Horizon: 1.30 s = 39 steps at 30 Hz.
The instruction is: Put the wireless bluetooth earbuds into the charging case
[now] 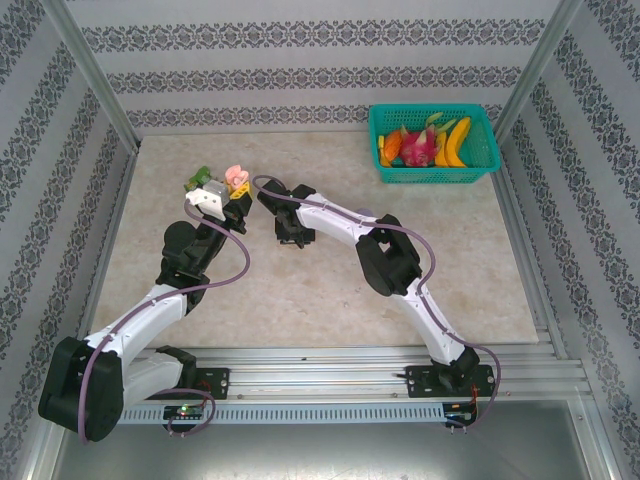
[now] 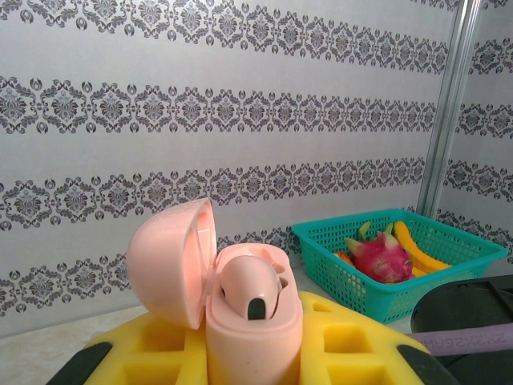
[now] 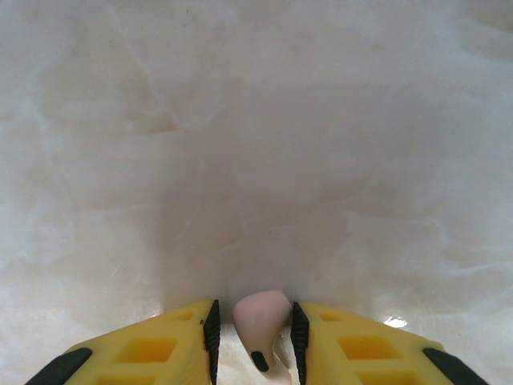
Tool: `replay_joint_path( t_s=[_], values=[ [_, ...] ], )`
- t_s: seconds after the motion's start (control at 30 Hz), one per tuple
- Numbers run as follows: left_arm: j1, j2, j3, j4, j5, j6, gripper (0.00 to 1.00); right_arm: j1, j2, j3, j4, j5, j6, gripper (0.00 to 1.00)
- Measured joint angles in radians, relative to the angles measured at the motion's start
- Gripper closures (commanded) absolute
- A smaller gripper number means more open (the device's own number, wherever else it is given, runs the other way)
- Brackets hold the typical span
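The gripper [image 3: 255,327] points down at a pale marbled table [image 3: 256,144]. A pink-beige earbud [image 3: 263,311] stands between its yellow fingers [image 3: 144,353], against the right pad, a thin gap on the left.

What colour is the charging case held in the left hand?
The charging case is pale pink; the left wrist view shows it best.

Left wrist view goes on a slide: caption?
Left gripper holds an open pink case, one earbud seated, fruit basket behind.
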<state>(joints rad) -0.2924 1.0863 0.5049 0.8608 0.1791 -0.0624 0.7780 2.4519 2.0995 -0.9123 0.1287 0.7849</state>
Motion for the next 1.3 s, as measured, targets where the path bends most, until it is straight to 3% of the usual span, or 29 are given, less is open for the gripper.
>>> replay_joint_path(
  t_s=[1.3],
  values=[
    [0.000, 0.010, 0.002, -0.016, 0.023, -0.006, 1.00, -0.033, 0.016, 0.034, -0.003, -0.031, -0.055, 0.72]
  ],
)
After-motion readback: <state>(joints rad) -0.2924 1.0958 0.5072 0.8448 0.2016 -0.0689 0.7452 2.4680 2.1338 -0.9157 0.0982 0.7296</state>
